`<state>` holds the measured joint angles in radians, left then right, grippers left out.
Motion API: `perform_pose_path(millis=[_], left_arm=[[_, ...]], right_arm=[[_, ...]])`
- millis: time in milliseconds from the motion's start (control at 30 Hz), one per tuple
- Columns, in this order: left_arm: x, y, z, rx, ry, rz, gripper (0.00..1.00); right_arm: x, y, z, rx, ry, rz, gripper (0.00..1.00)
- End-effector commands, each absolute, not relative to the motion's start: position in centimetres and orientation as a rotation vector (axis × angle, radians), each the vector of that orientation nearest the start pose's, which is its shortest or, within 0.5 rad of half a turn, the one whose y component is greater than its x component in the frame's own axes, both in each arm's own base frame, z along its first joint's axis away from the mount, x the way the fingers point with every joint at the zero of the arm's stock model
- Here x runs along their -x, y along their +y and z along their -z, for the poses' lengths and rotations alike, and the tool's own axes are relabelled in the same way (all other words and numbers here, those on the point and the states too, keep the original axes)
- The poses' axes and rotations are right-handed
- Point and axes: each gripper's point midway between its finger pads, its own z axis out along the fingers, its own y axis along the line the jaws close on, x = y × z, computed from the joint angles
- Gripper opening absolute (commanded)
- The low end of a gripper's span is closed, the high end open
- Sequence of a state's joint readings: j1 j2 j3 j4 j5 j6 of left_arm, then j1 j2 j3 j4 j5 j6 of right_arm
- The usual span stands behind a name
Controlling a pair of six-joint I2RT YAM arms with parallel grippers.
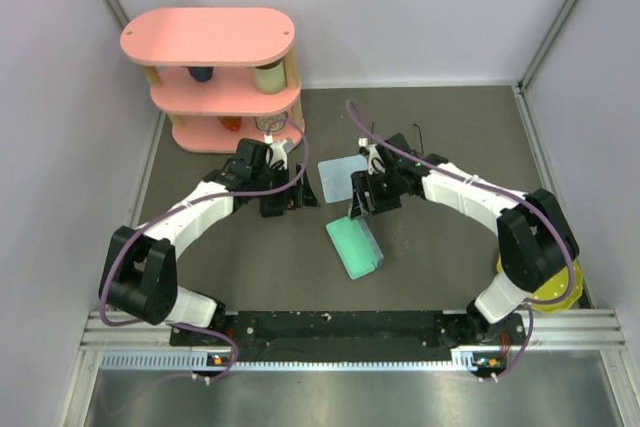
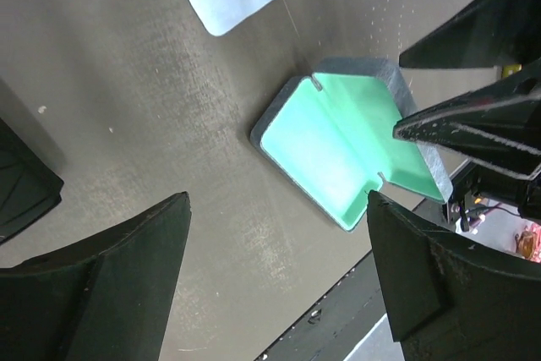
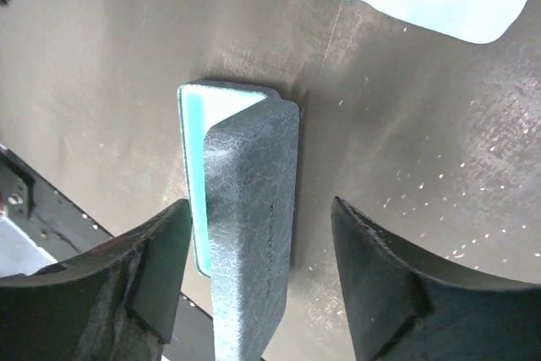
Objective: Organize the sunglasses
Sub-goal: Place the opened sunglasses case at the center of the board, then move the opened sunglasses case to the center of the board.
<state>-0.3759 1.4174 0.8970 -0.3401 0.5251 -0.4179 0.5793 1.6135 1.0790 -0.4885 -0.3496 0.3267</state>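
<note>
Can make out only the thin, dark wire-framed sunglasses (image 1: 413, 137), lying toward two o'clock of the worktop (image 1: 450, 267) centre; too small for lens detail. Find the right fingers (image 3: 380, 276) spread wide astride the raised lid of the green-lined case (image 1: 355, 247), gripping nothing. See the left fingers (image 2: 110, 285) even wider, empty. Note dark grey matting, pale walls (image 1: 420, 7).

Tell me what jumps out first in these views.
An open case with bright mint-green lining lies mid-table, between the two arms. The left hand and right hand hang open near its far end. A pink three-tier shelf stands at the far left corner.
</note>
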Motion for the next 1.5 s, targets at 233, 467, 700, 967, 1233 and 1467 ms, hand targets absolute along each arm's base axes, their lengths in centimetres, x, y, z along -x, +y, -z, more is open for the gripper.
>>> perform_pose_path(millis=[233, 467, 700, 967, 1233, 1467], left_arm=[[-29.9, -21.6, -13.7, -0.27, 2.445, 0.877, 0.86], [-29.9, -20.7, -13.4, -0.261, 2.46, 0.815, 0.81], [-30.7, -20.3, -14.3, -0.246, 2.44, 0.81, 0.74], [-33.3, -19.9, -16.4, -0.213, 2.4, 0.719, 0.96], [-36.2, -19.8, -18.4, -0.161, 2.362, 0.668, 0.98], [-36.6, -18.9, -17.9, -0.126, 2.374, 0.641, 0.98]], right_arm=[[-24.4, 26.1, -8.1, 0.717, 2.714, -0.391, 0.54], [-24.0, 24.2, -7.2, 0.716, 2.764, -0.188, 0.0], [-26.9, 20.3, -9.5, 0.789, 2.627, 0.076, 0.0], [-30.5, 14.2, -10.6, 0.739, 2.612, 0.189, 0.0], [-33.8, 12.4, -10.9, 0.71, 2.584, 0.269, 0.34], [-36.2, 12.6, -13.9, 0.527, 2.496, 0.28, 0.76]])
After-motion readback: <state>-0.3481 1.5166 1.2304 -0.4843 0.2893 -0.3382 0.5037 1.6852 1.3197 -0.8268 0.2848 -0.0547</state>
